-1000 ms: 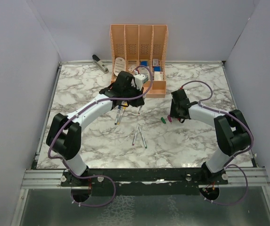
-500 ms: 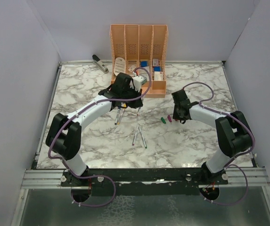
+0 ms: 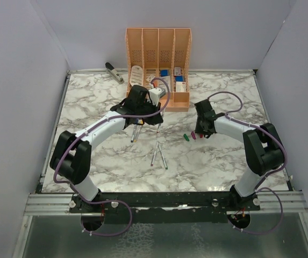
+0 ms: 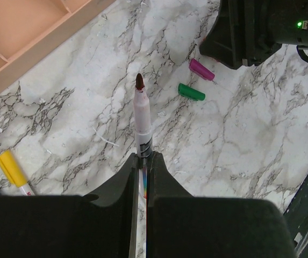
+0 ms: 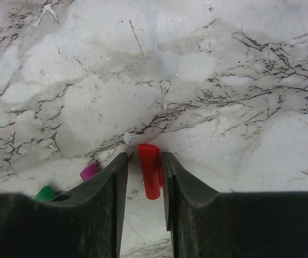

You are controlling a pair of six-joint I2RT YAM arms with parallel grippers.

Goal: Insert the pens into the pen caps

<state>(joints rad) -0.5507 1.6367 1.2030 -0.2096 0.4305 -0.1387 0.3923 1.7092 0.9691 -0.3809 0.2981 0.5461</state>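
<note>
My left gripper (image 4: pixel 142 161) is shut on a silver-grey pen (image 4: pixel 143 126) with a dark red tip, and holds it above the marble table; in the top view this pen (image 3: pixel 158 125) is in front of the organiser. My right gripper (image 5: pixel 144 172) is open and low on the table, one jaw on each side of the red cap (image 5: pixel 150 169), which lies flat. The purple cap (image 5: pixel 89 172) and green cap (image 5: pixel 46 193) lie just to its left; they also show in the top view, purple (image 3: pixel 193 136) and green (image 3: pixel 186 137).
Two pens (image 3: pixel 135 131) lie under the left arm, one with a yellow end (image 4: pixel 11 167). Two more pens (image 3: pixel 159 154) lie in the middle. The peach organiser (image 3: pixel 158 51) stands at the back, with a grey stapler (image 3: pixel 114 71) to its left.
My left gripper has shifted slightly near and left with the pen. My right gripper has moved a little to the left, to the red cap.
</note>
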